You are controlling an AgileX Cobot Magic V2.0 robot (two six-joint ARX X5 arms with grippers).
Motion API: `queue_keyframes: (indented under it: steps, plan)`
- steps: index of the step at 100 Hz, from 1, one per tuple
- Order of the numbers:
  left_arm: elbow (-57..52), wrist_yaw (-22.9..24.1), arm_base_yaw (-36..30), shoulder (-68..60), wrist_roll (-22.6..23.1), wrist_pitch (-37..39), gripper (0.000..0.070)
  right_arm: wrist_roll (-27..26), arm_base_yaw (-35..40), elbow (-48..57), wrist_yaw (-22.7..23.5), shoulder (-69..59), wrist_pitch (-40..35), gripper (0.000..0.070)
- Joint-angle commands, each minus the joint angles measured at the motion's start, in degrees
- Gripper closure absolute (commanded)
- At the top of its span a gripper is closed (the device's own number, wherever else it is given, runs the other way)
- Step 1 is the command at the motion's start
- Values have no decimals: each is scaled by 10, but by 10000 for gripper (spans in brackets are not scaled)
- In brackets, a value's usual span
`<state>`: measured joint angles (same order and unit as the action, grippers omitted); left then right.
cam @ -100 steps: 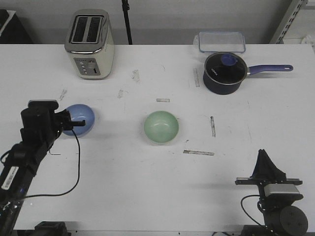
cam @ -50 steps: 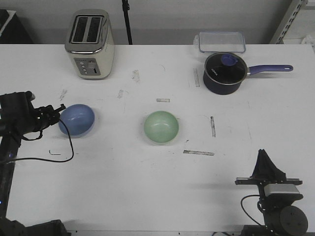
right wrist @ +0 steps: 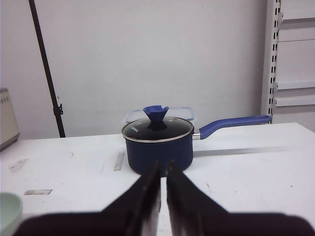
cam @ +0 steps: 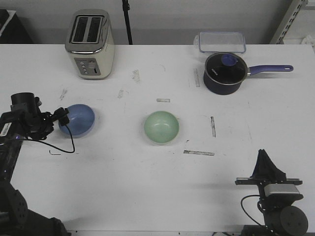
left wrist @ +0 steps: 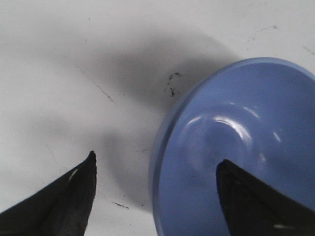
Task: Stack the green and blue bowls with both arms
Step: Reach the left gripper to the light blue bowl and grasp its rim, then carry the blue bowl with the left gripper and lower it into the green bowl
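Note:
The periwinkle blue bowl (cam: 79, 120) sits at the left of the table, and the mint green bowl (cam: 161, 127) sits in the middle. My left gripper (cam: 62, 117) is open at the blue bowl's left rim. In the left wrist view the blue bowl (left wrist: 236, 142) fills one side. My left gripper (left wrist: 157, 160) straddles the rim, with one finger (left wrist: 74, 196) over bare table and the other finger (left wrist: 256, 201) over the bowl's inside. My right gripper (cam: 262, 153) is shut and empty at the near right. In the right wrist view my right gripper (right wrist: 163, 164) points at the saucepan, and an edge of the green bowl (right wrist: 7, 211) shows.
A dark blue lidded saucepan (cam: 224, 73) stands at the back right, also shown in the right wrist view (right wrist: 157, 145). A clear container (cam: 221, 41) lies behind it. A toaster (cam: 90, 44) stands at the back left. Tape marks lie near the green bowl.
My left arm swung out to the left and dropped lower, then came back so its tips are at the blue bowl's left rim. The right arm has not moved.

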<state>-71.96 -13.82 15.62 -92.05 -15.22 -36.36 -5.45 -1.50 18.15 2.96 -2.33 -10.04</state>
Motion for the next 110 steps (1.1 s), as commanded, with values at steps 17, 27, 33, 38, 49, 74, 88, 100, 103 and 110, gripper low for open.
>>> queue_keyframes:
  steps: [17, 27, 33, 38, 49, 74, 88, 100, 103, 110]
  plan:
    - [-10, 1, -10, -36, -3, 6, 567, -7, 1, -1, 0, 2, 6, 689]
    - [-10, 2, -16, -38, -3, 7, 643, -7, 1, -1, 0, 2, 6, 689]
    - [-12, 2, -19, -38, -3, 5, 700, -7, 1, -1, 0, 2, 6, 689]
    - [-17, 2, -23, -38, -5, -1, 699, -7, 1, -1, 0, 2, 6, 689]
    - [-43, 0, -33, -38, -5, -29, 699, -7, 1, -1, 0, 2, 6, 689]
    - [-142, -67, -83, -38, -28, -83, 699, -7, 1, -1, 0, 2, 6, 689]
    - [-176, -72, -132, -38, -56, -84, 699, -7, 1, -1, 0, 2, 6, 689]
    - [-184, -71, -193, -38, -79, -70, 699, -7, 1, -1, 0, 2, 6, 689]
    - [-183, -67, -211, -38, -84, -65, 699, -7, 1, -1, 0, 2, 6, 689]
    - [-183, -47, -254, -39, -96, -48, 699, -7, 1, -1, 0, 2, 6, 689]
